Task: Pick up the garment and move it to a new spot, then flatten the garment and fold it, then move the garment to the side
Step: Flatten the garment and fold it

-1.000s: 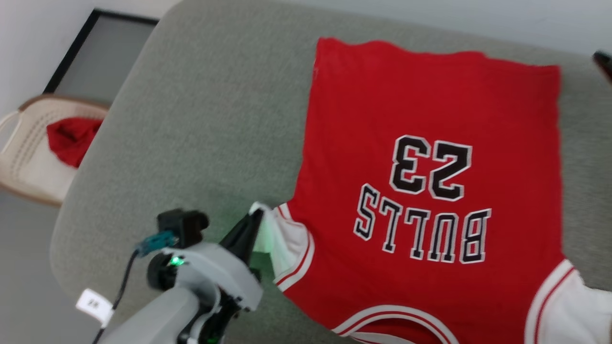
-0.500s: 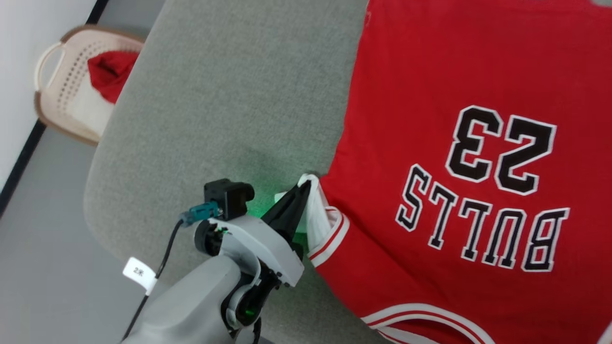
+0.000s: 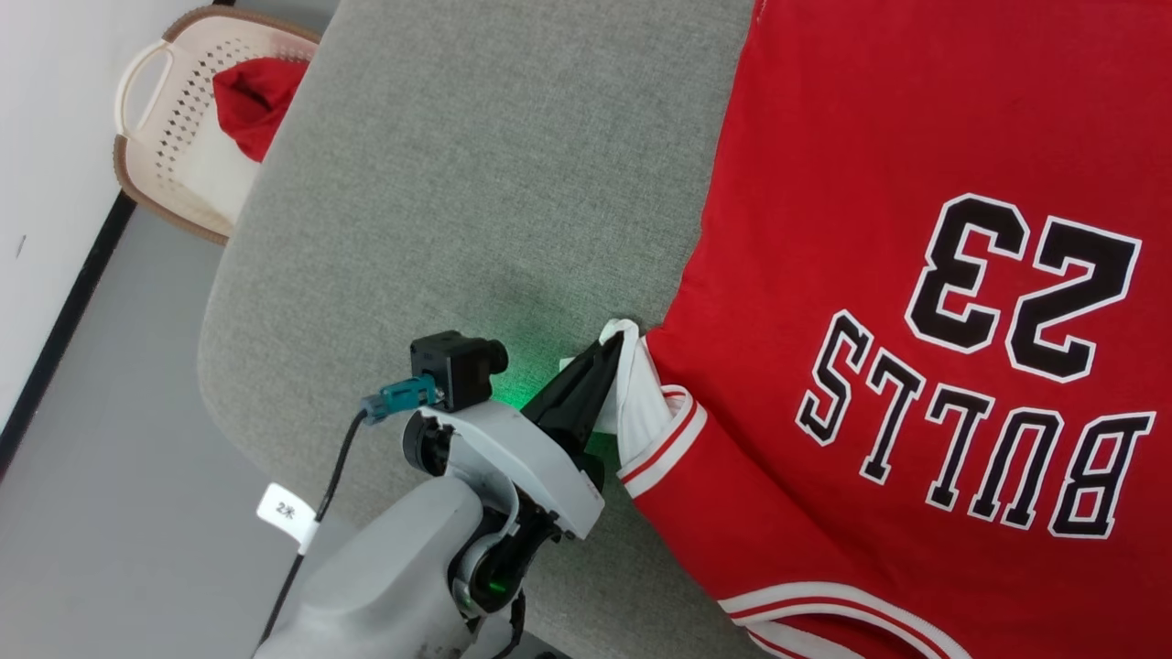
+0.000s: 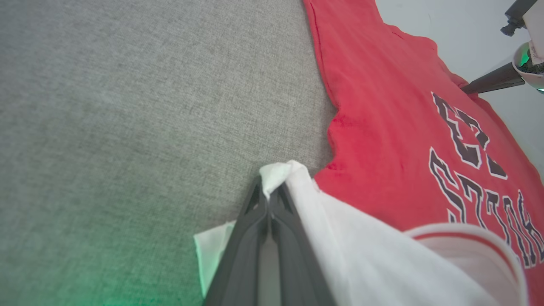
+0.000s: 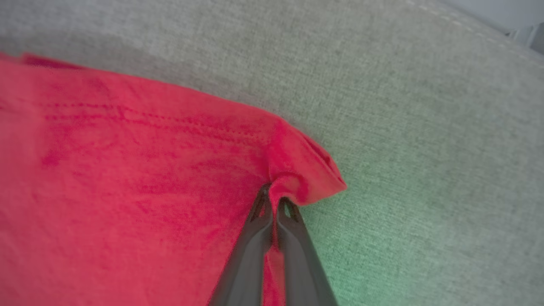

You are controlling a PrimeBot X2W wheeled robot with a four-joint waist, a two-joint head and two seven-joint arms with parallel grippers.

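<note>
Plainly, garment reads BULLS 23, upside down.

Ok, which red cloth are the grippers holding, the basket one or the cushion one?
The lettered jersey spread on the grey cushion: left gripper pinches its white sleeve, right gripper its red corner. The plain bundle lies in the basket, untouched.

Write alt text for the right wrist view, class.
The right end effector is shut on a bunched corner of the red jersey. The jersey lies spread over a grey cushion, tinted green beside the fingers.
</note>
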